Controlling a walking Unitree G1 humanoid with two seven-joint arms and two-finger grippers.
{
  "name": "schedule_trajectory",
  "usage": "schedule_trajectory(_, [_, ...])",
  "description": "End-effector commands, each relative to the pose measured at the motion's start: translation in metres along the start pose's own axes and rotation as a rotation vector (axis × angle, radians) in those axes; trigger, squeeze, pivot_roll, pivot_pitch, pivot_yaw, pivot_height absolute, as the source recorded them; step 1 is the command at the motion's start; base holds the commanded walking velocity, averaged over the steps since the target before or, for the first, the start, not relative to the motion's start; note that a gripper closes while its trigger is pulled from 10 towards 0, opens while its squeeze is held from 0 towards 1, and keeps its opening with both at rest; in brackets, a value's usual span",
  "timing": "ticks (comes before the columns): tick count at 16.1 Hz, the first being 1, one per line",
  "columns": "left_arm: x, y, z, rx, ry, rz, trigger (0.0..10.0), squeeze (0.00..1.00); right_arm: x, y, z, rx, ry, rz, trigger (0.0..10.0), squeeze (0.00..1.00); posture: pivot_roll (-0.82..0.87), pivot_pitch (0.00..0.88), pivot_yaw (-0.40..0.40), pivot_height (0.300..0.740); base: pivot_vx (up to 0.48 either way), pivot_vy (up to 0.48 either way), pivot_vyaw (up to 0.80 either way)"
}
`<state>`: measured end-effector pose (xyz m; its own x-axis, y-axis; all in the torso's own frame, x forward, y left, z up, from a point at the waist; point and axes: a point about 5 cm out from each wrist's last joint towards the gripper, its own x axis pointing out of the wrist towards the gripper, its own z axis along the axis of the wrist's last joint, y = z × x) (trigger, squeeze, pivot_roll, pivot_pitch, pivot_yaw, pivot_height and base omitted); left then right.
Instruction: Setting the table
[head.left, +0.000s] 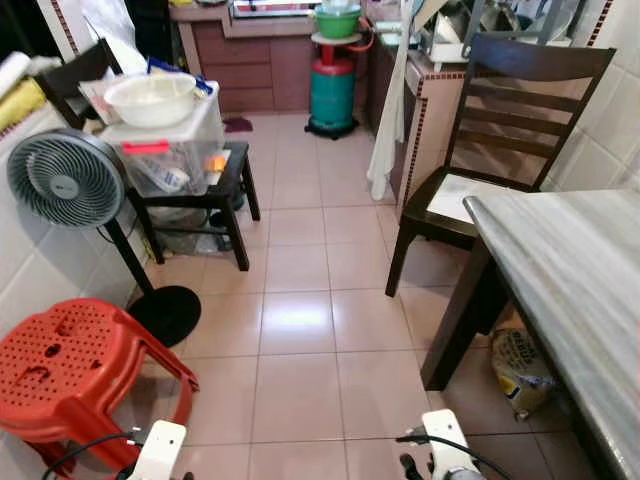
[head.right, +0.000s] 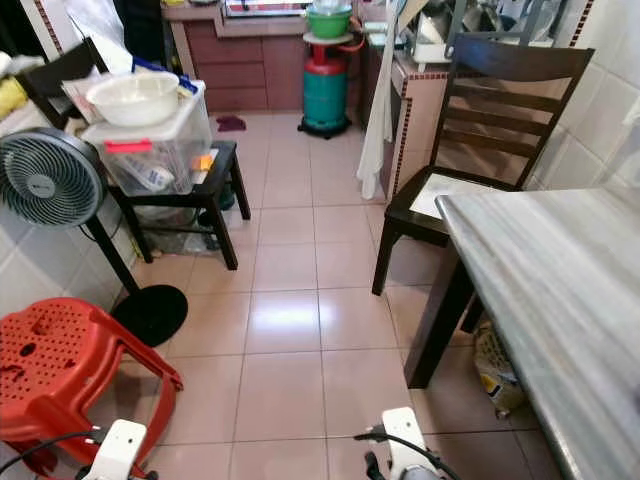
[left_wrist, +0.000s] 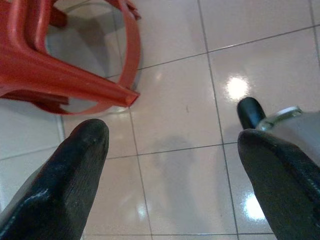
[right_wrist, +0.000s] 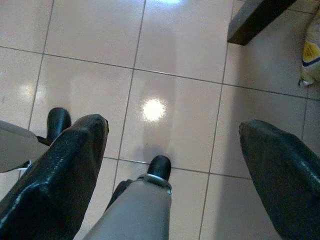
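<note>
Nothing On The Table Yet, Both Arms Idle

Nothing is laid on the grey table, so I judge that the task is at its very beginning. The table is the largest thing and I take it as landmark. Its top is bare, and its dark leg stands on the tiled floor.

Just behind the table, at its far end, stands the dark wooden chair, with its seat turned toward the table, as for a person who will eat there. Under the table, beside the leg, lies a yellow bag, probably put there to be out of the way.

Across the open floor from the table, a red plastic stool stands against the wall, and further along a standing fan. Beyond the fan a black chair carries a clear storage box, and on that box rests a white bowl. This bowl is the nearest dish I can see, well apart from the table; perhaps it is the thing to fetch. Far behind stands a green gas cylinder.

The left gripper hangs near the stool, fingers spread wide over the tiles, holding nothing. The right gripper hangs near the table leg, also spread and empty.
</note>
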<state>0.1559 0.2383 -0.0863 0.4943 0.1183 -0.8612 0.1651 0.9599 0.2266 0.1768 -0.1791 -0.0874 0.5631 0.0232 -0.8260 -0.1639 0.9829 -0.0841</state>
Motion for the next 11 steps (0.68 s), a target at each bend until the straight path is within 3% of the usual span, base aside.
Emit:
schedule_trajectory(1, [0.0, 0.005, 0.005, 0.021, -0.006, 0.009, 10.0, 0.0, 0.001, 0.002, 0.003, 0.011, -0.011, -0.002, 10.0, 0.0, -0.19, 0.0, 0.061, 0.74, 0.0, 0.48, 0.0])
schedule_trajectory(5, [0.004, -0.009, 0.018, 0.038, -0.023, -0.006, 10.0, 0.0, 0.001, 0.008, 0.002, 0.009, -0.013, 0.007, 10.0, 0.0, -0.19, 0.0, 0.065, 0.74, 0.0, 0.48, 0.0])
schedule_trajectory(9, [0.006, -0.037, 0.033, 0.06, -0.045, -0.043, 10.0, 0.0, 0.001, 0.009, 0.004, -0.001, -0.023, 0.011, 10.0, 0.0, -0.2, 0.0, 0.068, 0.74, 0.0, 0.48, 0.0])
schedule_trajectory(11, [0.007, -0.044, 0.039, 0.065, -0.055, -0.051, 10.0, 0.0, 0.001, 0.01, 0.006, -0.003, -0.029, 0.014, 10.0, 0.0, -0.2, 0.0, 0.068, 0.74, 0.0, 0.48, 0.62])
